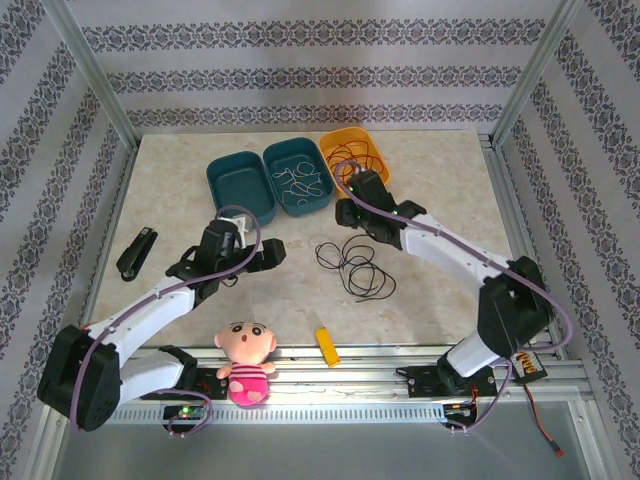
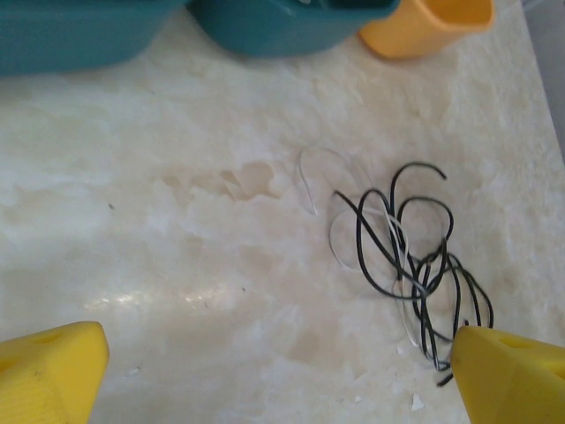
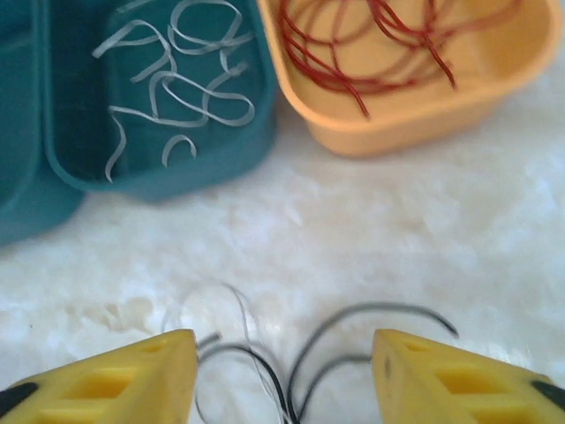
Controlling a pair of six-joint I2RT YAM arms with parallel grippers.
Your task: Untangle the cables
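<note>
Bright, even light fills my worktop [image 2: 177, 265], and shadows are faint. A pale sheen lies between my left jaws. Ahead of my right jaws everything blurs, and the cables [image 3: 380, 307] between them look soft.

Robot lab test cell. Marble-look worktop [image 1: 440, 180] fenced by aluminium frame posts [image 1: 92, 75], hung with patterned backdrop panels [image 1: 300, 60]. Left arm [image 1: 150, 310] and right arm [image 1: 450, 245] bolted to slotted rail [image 1: 380, 350] at near edge. Staged props laid out: doll [image 1: 246, 362], stapler [image 1: 137, 252], plastic tubs [image 1: 240, 185]
</note>
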